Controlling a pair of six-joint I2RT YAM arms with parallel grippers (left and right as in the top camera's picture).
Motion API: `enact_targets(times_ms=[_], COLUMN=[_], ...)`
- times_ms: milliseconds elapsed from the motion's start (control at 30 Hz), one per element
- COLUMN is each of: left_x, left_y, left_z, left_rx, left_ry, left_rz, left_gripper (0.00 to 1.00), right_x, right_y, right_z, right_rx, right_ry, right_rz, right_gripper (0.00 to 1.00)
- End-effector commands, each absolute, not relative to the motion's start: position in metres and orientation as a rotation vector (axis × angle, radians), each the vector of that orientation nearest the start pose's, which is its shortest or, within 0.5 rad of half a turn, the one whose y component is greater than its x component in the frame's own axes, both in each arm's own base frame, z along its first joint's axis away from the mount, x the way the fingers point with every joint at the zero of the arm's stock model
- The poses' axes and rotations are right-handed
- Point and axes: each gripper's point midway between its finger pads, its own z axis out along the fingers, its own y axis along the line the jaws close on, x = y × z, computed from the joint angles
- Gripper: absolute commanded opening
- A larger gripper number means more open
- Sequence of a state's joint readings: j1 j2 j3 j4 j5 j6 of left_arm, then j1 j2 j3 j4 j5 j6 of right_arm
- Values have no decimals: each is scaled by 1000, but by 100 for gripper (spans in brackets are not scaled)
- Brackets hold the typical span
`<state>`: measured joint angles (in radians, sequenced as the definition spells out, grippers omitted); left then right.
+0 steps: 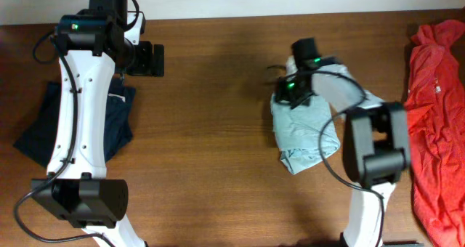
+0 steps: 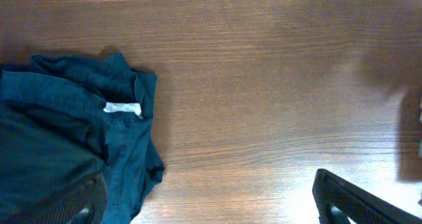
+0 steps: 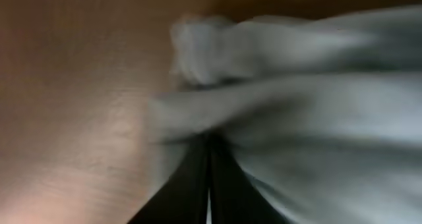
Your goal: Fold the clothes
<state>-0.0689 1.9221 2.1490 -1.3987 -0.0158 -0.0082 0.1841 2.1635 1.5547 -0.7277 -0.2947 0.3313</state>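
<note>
T-shirt [image 1: 305,134] lay right of table ctr, folded to a compact but lumpy bundle; prob. one fold + smoothing left. right gripper [image 3: 210,155] jaws pressed together, apparently pinching its edge (blurry). left gripper [image 2: 211,207] jaws spread, empty, near navy garment [image 2: 66,138].

- A dark blue cloth [image 1: 120,123], crumpled, on my left, with a white tag [image 2: 122,108].
- A red cloth [image 1: 436,116] far on my right.
- A brown wood table [image 1: 211,131] under both.
</note>
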Motion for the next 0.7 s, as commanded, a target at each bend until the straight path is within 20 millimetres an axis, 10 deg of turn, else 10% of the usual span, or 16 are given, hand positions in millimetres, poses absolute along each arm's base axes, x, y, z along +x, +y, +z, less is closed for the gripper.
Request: enact_targets(times_ms=[0,367,667], left_x=[431,431,431], left_y=[-24,-24,-24], left_z=[260,260,260], left_rx=[65,65,65], left_ry=[2708,2708,2708], left_rz=[8,8,8], left_gripper=[99,99,99], right_x=[430,405,347], right_y=[175,119,100], right_z=[23,120,88], right_rx=[-83,-38,0], right_ry=[2914,2859,3088], right_rz=[712,608,512], right_gripper=[4,9,8])
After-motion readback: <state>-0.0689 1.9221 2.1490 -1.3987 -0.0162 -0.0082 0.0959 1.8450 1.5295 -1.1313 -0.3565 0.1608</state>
